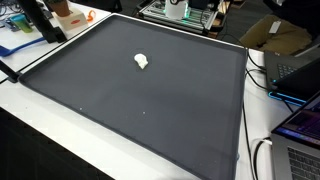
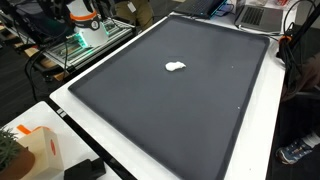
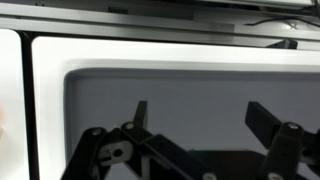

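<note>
**White lump (image 1: 142, 62), small, crumpled-looking**

On white counter (image 1: 30, 110), upon dark mat (image 1: 150, 120); near mat's middle in both exterior views, well apart from all borders. Judged light, soft, easily crushed; best pinched gently across middle. End effector (image 3: 198, 110) spread wide, empty, above mat.

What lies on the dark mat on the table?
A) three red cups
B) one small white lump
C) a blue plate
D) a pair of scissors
B: both exterior views show a single small white lump lying on the dark mat, away from its edges, and no scissors, cups or plate on it.
</note>
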`<action>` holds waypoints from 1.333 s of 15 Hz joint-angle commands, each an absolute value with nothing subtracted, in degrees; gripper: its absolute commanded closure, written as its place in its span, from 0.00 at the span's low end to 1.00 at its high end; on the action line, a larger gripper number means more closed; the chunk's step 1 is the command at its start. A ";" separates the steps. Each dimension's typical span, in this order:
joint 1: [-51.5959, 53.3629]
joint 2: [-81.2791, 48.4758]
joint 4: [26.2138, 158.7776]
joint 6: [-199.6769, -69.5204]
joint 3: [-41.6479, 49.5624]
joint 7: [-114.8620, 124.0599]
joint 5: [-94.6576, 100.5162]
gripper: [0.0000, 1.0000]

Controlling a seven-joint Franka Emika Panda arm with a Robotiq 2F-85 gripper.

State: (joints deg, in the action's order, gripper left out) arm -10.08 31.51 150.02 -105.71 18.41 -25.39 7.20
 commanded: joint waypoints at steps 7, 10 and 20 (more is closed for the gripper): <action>-9.06 33.27 151.36 -109.27 16.20 -23.33 2.69 0.00; -9.07 33.25 151.36 -109.27 16.21 -23.33 2.69 0.00; -0.92 31.10 157.36 -133.61 7.26 -17.43 -1.12 0.00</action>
